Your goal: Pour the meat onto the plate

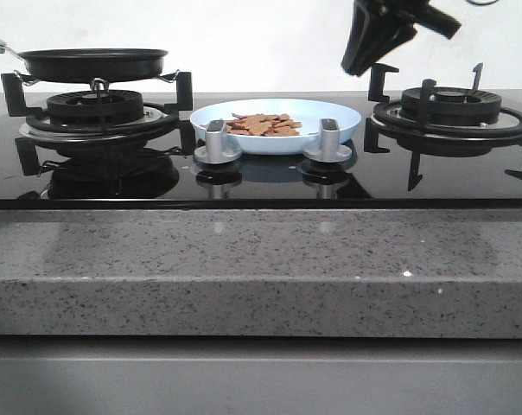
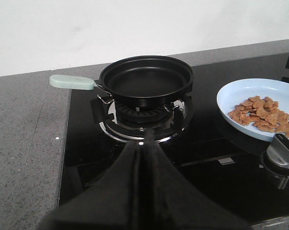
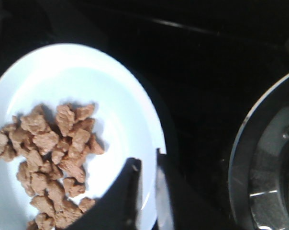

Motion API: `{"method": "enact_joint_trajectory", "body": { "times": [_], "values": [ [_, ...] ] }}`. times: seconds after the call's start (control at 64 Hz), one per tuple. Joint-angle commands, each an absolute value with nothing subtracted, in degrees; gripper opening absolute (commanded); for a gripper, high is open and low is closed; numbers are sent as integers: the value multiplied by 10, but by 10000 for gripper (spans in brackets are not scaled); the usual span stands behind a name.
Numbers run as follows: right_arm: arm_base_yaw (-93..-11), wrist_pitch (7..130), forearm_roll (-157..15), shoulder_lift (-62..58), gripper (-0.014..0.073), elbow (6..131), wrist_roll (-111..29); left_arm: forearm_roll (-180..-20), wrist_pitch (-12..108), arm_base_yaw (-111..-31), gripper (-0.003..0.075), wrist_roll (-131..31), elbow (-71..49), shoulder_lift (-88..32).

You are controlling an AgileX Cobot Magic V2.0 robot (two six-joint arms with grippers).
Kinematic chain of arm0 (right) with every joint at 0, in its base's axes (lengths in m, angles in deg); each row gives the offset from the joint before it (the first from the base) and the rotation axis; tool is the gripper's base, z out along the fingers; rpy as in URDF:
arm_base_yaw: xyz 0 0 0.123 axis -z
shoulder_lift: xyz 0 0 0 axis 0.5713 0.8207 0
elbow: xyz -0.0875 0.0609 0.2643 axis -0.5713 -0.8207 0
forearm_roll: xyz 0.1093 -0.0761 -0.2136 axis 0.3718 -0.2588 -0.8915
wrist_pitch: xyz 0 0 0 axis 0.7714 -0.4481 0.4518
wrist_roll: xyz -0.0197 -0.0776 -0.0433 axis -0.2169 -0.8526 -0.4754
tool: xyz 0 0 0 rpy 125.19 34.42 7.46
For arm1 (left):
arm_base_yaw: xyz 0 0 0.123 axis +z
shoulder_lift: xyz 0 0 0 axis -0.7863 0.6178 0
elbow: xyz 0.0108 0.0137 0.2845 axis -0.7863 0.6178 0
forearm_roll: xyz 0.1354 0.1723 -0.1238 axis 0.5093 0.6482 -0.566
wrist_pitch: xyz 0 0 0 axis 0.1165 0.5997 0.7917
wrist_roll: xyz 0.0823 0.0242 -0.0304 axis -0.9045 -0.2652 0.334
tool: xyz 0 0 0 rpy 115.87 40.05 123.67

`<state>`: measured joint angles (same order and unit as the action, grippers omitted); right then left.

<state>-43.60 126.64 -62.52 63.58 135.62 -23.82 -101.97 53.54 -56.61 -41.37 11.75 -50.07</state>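
Note:
The pale blue plate [image 1: 340, 113] sits on the black hob between the two burners, with the meat [image 1: 263, 124] lying on it as a loose reddish-brown pile. An empty black pan [image 1: 92, 62] with a pale green handle [image 2: 72, 82] stands on the left burner. My right gripper [image 1: 356, 66] hangs low over the plate's right rim. In its wrist view the plate [image 3: 77, 72] and meat [image 3: 49, 158] lie below, and the right gripper [image 3: 147, 160] shows a narrow gap, holding nothing. My left gripper [image 2: 148, 136] is shut and empty, short of the pan [image 2: 144, 79], and does not show in the front view.
Two grey knobs [image 1: 216, 138] [image 1: 328, 138] stand just in front of the plate. The right burner [image 1: 451, 108] carries a bare black grate. A speckled grey stone counter [image 1: 261, 259] runs along the hob's front edge, and a white wall rises behind.

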Motion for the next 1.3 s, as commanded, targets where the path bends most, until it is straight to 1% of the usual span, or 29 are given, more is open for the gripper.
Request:
{"method": "enact_joint_trajectory", "body": {
  "times": [0.0,0.047,0.281,0.406,0.531,0.703,0.938,1.281],
  "values": [
    [-432,1288,-617,587,-75,1378,-240,-1031,494,-570,-20,-409,102,-502],
    [-432,1291,-617,585,-57,1378,-240,-1031,494,-570,-20,-409,102,-502],
    [-432,1309,-665,557,-59,1375,-240,-1031,494,-570,-20,-409,102,-502],
    [-435,1298,-691,506,-59,1348,-240,-1031,494,-570,-20,-409,102,-502],
    [-435,1266,-701,442,-59,1288,-242,-1031,494,-570,-20,-409,102,-502],
    [-435,1172,-716,316,-59,1132,-249,-1031,494,-570,-20,-409,102,-502],
    [-435,1020,-728,114,-59,863,-266,-1031,494,-570,-20,-409,102,-502],
    [-435,857,-739,-141,-59,575,-268,-1031,495,-570,-20,-409,102,-502]
  ]
}}
